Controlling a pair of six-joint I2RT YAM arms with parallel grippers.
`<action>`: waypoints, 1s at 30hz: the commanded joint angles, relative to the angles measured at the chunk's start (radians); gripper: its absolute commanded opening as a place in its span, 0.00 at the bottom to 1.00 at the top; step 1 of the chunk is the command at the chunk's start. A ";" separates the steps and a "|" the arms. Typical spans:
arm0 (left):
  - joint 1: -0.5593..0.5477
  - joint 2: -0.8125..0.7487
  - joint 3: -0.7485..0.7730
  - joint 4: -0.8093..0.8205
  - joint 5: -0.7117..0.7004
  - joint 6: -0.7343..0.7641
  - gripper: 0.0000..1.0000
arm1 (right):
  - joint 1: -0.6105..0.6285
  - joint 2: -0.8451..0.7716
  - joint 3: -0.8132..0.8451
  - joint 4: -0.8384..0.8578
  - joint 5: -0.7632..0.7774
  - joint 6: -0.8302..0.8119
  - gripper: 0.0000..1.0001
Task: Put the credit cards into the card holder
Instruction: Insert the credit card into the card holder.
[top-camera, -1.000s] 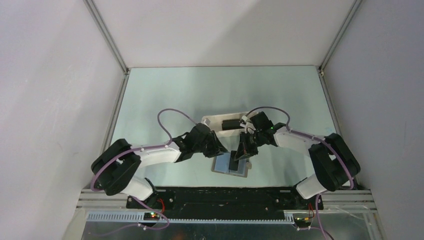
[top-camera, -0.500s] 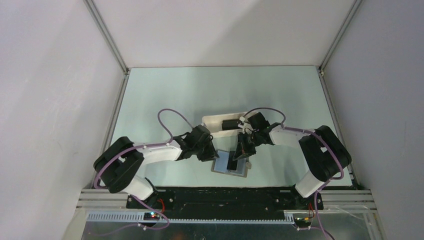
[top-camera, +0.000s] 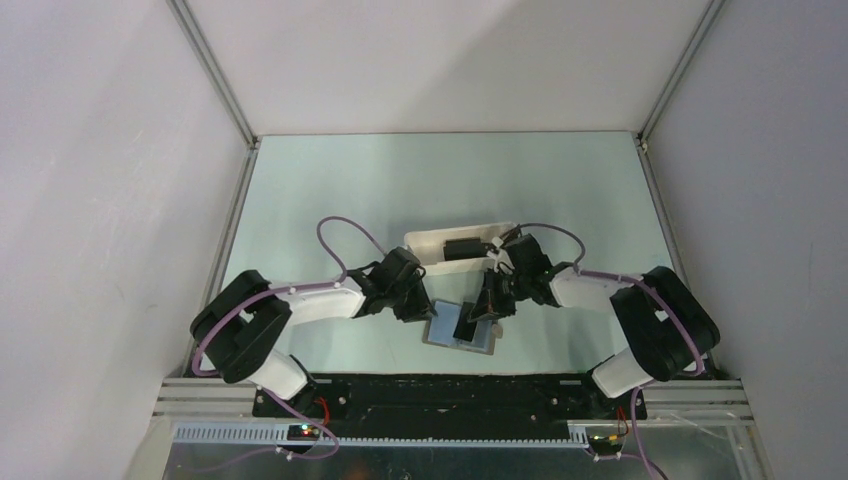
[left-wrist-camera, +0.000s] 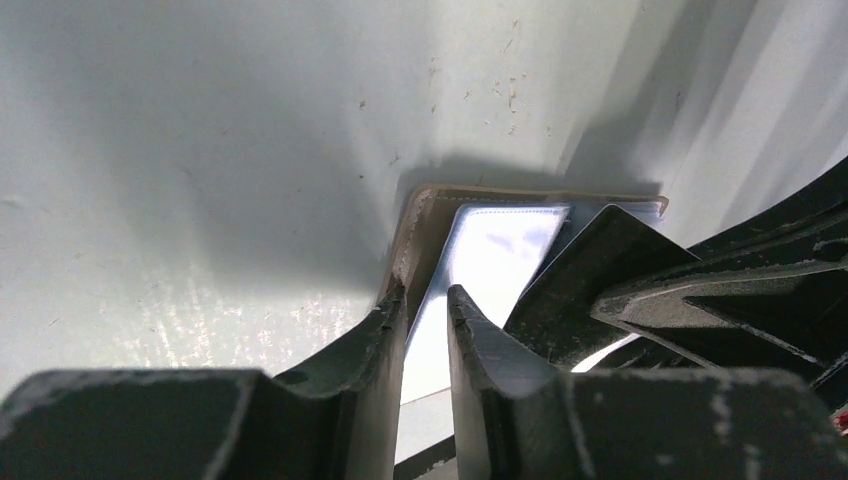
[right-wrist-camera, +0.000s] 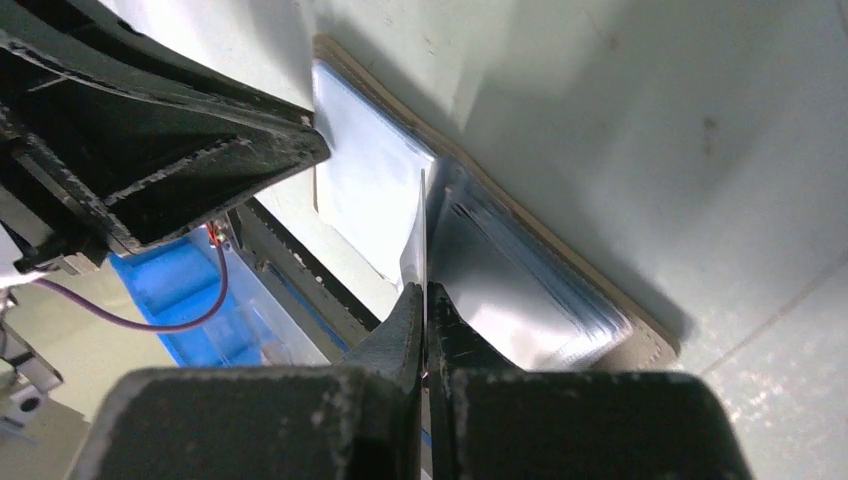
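The card holder (top-camera: 483, 343) lies open near the table's front edge, light blue pockets up. My right gripper (top-camera: 487, 302) is shut on a dark credit card (top-camera: 468, 324) that stands tilted over the holder's middle. In the right wrist view this credit card (right-wrist-camera: 422, 225) shows edge-on between the shut fingertips (right-wrist-camera: 408, 305), its far edge at the pockets (right-wrist-camera: 520, 290). My left gripper (left-wrist-camera: 425, 295) straddles the card holder's (left-wrist-camera: 500, 245) left edge with narrow jaws closing on that flap. Another dark credit card (top-camera: 460, 247) lies in the white tray.
A long white tray (top-camera: 425, 243) stands just behind the two grippers. Grey walls close the table on the left, right and back. The black base rail (top-camera: 450, 385) runs along the front, right below the card holder.
My left gripper has slid a little to the left along the card holder's edge. The right arm's elbow has swung out and toward the front while the card stays over the holder.
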 joint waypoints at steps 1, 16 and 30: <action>0.002 0.054 -0.011 -0.071 -0.049 0.046 0.28 | -0.019 -0.046 -0.110 0.104 0.063 0.128 0.00; 0.003 0.075 0.002 -0.071 -0.036 0.055 0.25 | -0.071 -0.041 -0.234 0.362 0.012 0.269 0.00; 0.004 0.086 0.006 -0.071 -0.026 0.063 0.24 | -0.070 0.049 -0.243 0.495 -0.010 0.295 0.00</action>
